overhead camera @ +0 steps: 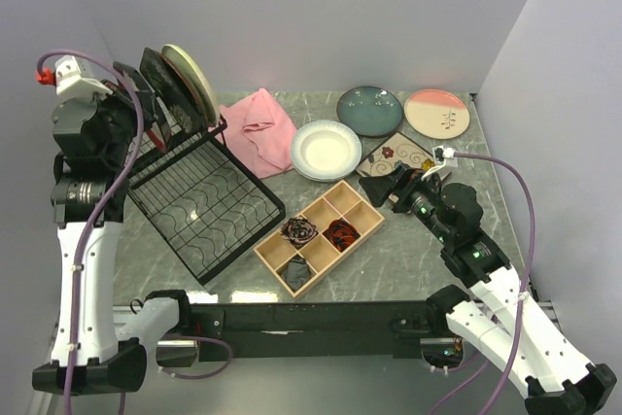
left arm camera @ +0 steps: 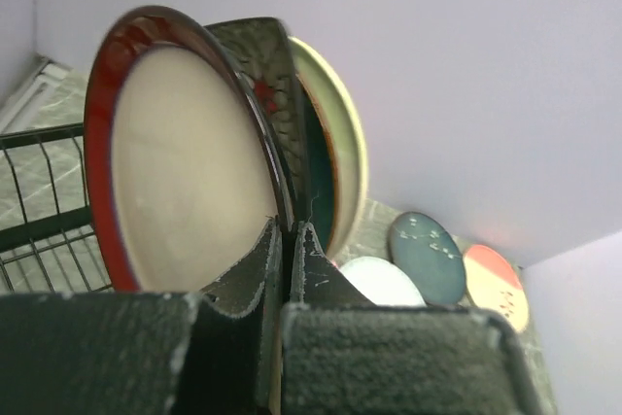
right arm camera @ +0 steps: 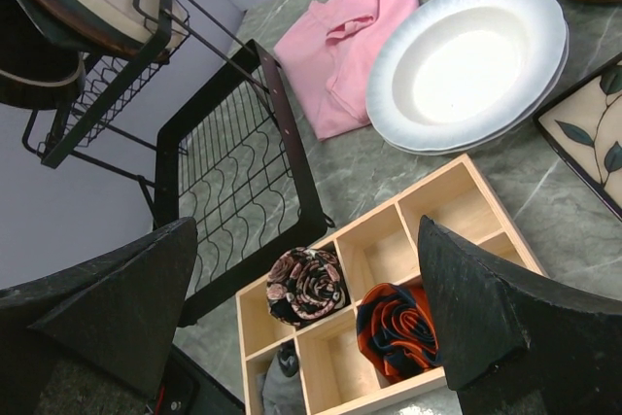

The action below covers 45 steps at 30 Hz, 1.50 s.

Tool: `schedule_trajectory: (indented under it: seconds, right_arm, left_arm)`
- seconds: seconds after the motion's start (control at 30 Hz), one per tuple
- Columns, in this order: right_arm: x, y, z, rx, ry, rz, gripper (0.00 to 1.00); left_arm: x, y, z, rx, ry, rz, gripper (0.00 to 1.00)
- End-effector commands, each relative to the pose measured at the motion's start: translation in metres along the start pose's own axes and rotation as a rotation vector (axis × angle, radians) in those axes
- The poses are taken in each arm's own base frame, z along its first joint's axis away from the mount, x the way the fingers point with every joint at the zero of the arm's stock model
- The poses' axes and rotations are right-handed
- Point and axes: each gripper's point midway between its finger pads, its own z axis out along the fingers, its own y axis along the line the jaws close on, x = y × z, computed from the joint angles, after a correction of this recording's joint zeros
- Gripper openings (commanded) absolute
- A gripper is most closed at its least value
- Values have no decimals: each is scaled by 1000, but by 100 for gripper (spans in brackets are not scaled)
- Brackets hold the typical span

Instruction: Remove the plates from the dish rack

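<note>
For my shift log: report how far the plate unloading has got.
Done: the white plate, teal plate, pink-cream plate and square cream floral plate lie on the table. In hand: the left gripper looks shut on the dark red plate, not yet out of the dish rack. Left: that one, the square black plate, a brown-rimmed dark teal plate and the cream-green plate. The right gripper is open, empty.

Plain pale walls (overhead camera: 321,17) are boxing in a marbled table (overhead camera: 389,259), with the left arm (overhead camera: 83,240) and right arm (overhead camera: 491,284) sitting bolted at its near edge: a lab booth.
</note>
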Motion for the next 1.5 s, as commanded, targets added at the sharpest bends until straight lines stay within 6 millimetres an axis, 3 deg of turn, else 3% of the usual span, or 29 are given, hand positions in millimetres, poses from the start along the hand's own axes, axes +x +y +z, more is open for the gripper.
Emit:
schedule_trajectory:
  seconds: [0.0,0.33,0.53,0.7,0.87,1.0,1.47]
  right_arm:
    - [-17,10,-3,-25,-52,-22,100]
    - [-19,14,-1,-32,-50,-21,100]
    - [-17,14,0,-36,-43,-11,100]
    - [-18,14,-1,-30,-44,-17,100]
    - [-20,17,-4,-38,-48,-9,100]
    - [-21,18,-5,-40,-46,-2,100]
    - [-23,18,-6,-19,-37,2,100]
  left_arm:
    - [-70,-39,-37,129,-231,48,1]
    - [-83,-42,-62,121,-242,142,1]
    - [-81,-40,-67,115,-240,184,1]
    - [-82,-56,-76,209,-238,268,1]
    - [-95,-64,-93,211,-238,316,1]
    - [-91,-69,-99,239,-204,330,1]
    - [-74,-96,-151,448,-196,400,1]
